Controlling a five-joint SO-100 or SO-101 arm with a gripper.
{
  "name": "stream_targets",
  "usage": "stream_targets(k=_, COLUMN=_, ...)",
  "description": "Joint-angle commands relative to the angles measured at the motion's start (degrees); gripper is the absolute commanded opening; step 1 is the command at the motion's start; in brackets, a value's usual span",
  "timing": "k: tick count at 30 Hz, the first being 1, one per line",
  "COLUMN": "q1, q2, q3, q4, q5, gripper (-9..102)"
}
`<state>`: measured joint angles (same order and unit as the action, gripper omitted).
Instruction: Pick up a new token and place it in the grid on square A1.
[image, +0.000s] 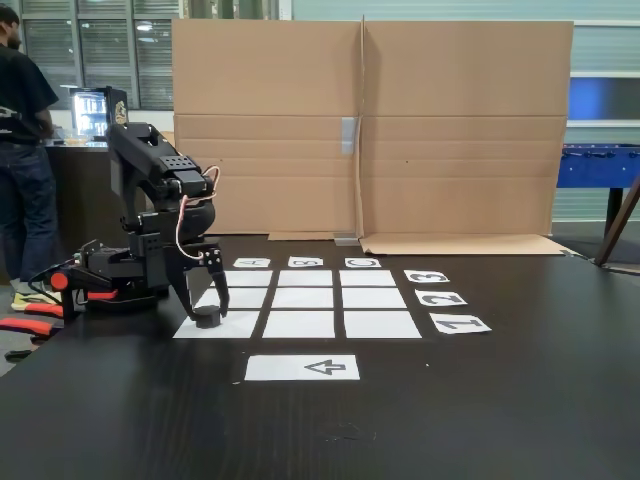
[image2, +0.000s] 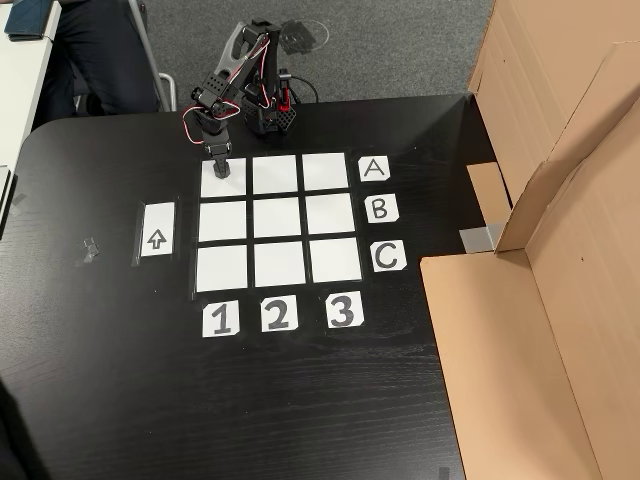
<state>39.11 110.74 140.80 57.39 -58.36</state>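
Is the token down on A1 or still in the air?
Down: the token rests flat on square A1, with the hand around it.

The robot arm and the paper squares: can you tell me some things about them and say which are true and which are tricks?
1. The pincer is over square A1, with the token between its fingers. True.
2. The token is white. False: it is black.
3. The grid has nine white squares. True.
4. The arrow sheet lies inside the grid. False: it lies apart, beside the column above the 1 card.
5. A cardboard wall stands behind the grid in the fixed view. True.
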Motion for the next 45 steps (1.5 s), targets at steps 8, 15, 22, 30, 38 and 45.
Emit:
stream_targets(k=8, q1=-0.44, q2=-0.97, q3=-2.64, q4=0.18, q5=1.23, gripper=10)
stream_targets(k=15, q1=-0.97, q2=-1.23, q3=-2.9, q4=0.18, q5=1.76, gripper=14)
stream_targets(k=22, q1=-0.44, q2=-1.23, q3=-2.9, q4=0.26, q5=1.76, gripper=22)
stream_targets(k=30, q1=0.09, q2=-0.35, q3=-2.55, q4=0.44, q5=1.76, gripper=31)
stream_targets(k=38, q1=0.53, q2=0.97, q3=-2.2, q4=1.49, q5=1.76, gripper=34)
stream_targets(k=45, q1=0.35, q2=11.43, q3=-2.72, q4=8.7, q5=1.76, gripper=34)
